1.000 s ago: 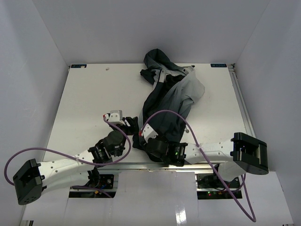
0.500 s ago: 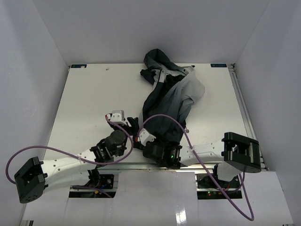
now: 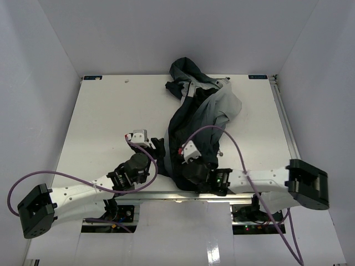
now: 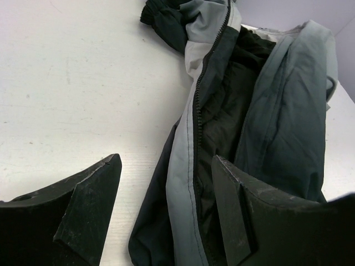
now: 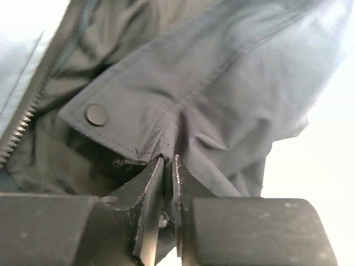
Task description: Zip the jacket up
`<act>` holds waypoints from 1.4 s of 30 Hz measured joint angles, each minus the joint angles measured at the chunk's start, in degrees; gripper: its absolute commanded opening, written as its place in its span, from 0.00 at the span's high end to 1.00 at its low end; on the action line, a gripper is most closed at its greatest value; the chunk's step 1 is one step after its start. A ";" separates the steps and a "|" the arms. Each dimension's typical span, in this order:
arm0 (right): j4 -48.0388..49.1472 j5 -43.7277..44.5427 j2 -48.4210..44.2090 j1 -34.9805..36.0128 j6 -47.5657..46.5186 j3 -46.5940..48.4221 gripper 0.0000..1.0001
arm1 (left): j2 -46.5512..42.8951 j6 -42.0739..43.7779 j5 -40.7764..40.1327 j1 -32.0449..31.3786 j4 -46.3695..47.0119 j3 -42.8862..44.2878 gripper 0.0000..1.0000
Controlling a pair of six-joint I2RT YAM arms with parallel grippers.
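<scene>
The left arm [image 3: 77, 193] lies low along the near edge of the white table [image 3: 105, 116]. It reaches from the near left corner toward the middle, with its wrist turned to the far side. The left gripper [image 4: 165, 160] stands wide open just beside the near left edge of the jacket [image 3: 205, 119], a large soft hooded garment of dark navy-black and light grey fabric, and it holds nothing. The right arm [image 3: 260, 177] stretches leftward from the near right, its forearm almost flat above the table edge and its wrist over the jacket's near end. The right gripper [image 5: 166, 163] is closed, pinching a fold of the dark fabric.

The jacket lies rumpled from the middle of the near edge out toward the far right of the table. A thin purple cable [image 3: 72, 177] loops over each arm.

Only the top view shows both arms and the whole garment. The left wrist view shows the open front, with the long black zipper [image 4: 198, 105] running between a grey panel and the dark lining, and a dark ribbed cuff [image 4: 158, 14] on the far side. The right wrist view alone shows the grip itself. The fingertips meet on a hem fold just below a round dark snap button [image 5: 97, 114], with zipper teeth at the left.
</scene>
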 measured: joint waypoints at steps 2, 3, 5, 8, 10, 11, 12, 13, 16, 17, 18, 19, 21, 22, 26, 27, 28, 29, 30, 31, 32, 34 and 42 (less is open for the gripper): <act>0.83 -0.91 -8.42 -0.51 1.94 -4.56 0.92 | -0.29 -0.15 2.08 -0.01 0.00 0.00 0.24; 2.34 -1.80 -12.34 -0.93 2.87 -6.78 0.92 | -0.41 -0.31 3.54 -0.02 -0.03 0.02 0.24; 5.70 -3.96 -20.52 -1.82 4.78 -11.87 0.92 | -0.51 -1.03 6.94 0.04 -0.71 0.44 0.24; 7.35 -6.02 -32.00 -3.17 7.16 -18.62 0.92 | 0.11 -2.57 13.58 0.03 -2.07 2.32 0.25; 7.89 -7.10 -36.53 -3.69 8.55 -20.84 0.92 | 1.25 -4.21 17.83 0.03 -2.65 4.13 0.26; 8.18 -7.70 -37.92 -3.77 9.15 -21.37 0.92 | 2.01 -4.99 19.88 0.03 -2.47 4.76 0.26; 8.47 -8.31 -39.26 -3.83 9.74 -21.87 0.92 | 2.82 -5.77 21.96 0.03 -2.25 5.37 0.27; 8.61 -8.95 -40.22 -3.83 10.24 -22.33 0.92 | 4.49 -6.55 24.75 0.05 -1.49 5.90 0.27; 8.96 -10.55 -41.58 -3.83 11.48 -22.97 0.92 | 10.08 -8.37 31.24 0.10 -0.39 7.88 0.31; 9.16 -11.06 -41.72 -3.84 11.79 -23.10 0.92 | 11.95 -8.92 32.96 0.11 -0.32 8.61 0.31; 9.48 -11.58 -41.73 -3.85 12.03 -23.24 0.92 | 13.72 -9.50 34.45 0.11 -0.40 9.36 0.31; 9.82 -12.04 -41.75 -3.85 12.21 -23.44 0.92 | 15.51 -10.08 35.82 0.10 -0.54 10.29 0.32; 10.22 -12.81 -41.91 -3.85 12.38 -23.93 0.92 | 18.57 -11.06 37.60 0.09 -0.77 12.19 0.31; 10.37 -13.18 -42.02 -3.86 12.43 -24.15 0.92 | 19.87 -11.50 38.21 0.10 -0.86 13.02 0.31; 11.56 -14.64 -42.51 -3.94 12.45 -25.00 0.92 | 22.81 -12.86 39.43 0.41 -1.32 15.47 0.32; 11.96 -14.90 -42.62 -3.97 12.44 -25.22 0.92 | 23.55 -13.18 39.74 0.56 -1.37 16.20 0.32; 12.39 -15.14 -42.72 -4.00 12.43 -25.46 0.92 | 24.30 -13.50 40.06 0.73 -1.41 16.93 0.32; 12.74 -15.34 -42.85 -4.04 12.43 -25.71 0.91 | 25.05 -13.93 40.56 0.97 -1.44 17.58 0.32; 12.97 -15.53 -42.95 -4.08 12.42 -25.95 0.90 | 25.82 -14.41 41.22 1.27 -1.45 18.17 0.32; 13.05 -15.77 -42.98 -4.12 12.39 -26.10 0.89 | 26.64 -14.87 41.94 1.61 -1.42 18.75 0.32; 13.30 -16.05 -42.98 -4.14 12.36 -26.30 0.88 | 27.47 -15.19 42.64 1.95 -1.35 19.24 0.32; 13.36 -16.48 -42.79 -4.16 12.26 -26.50 0.79 | 29.12 -15.84 44.08 2.54 -1.37 20.01 0.33; 13.55 -17.73 -41.07 -4.16 12.89 -26.64 0.48 | 31.22 -16.02 48.37 4.25 -0.45 20.23 0.80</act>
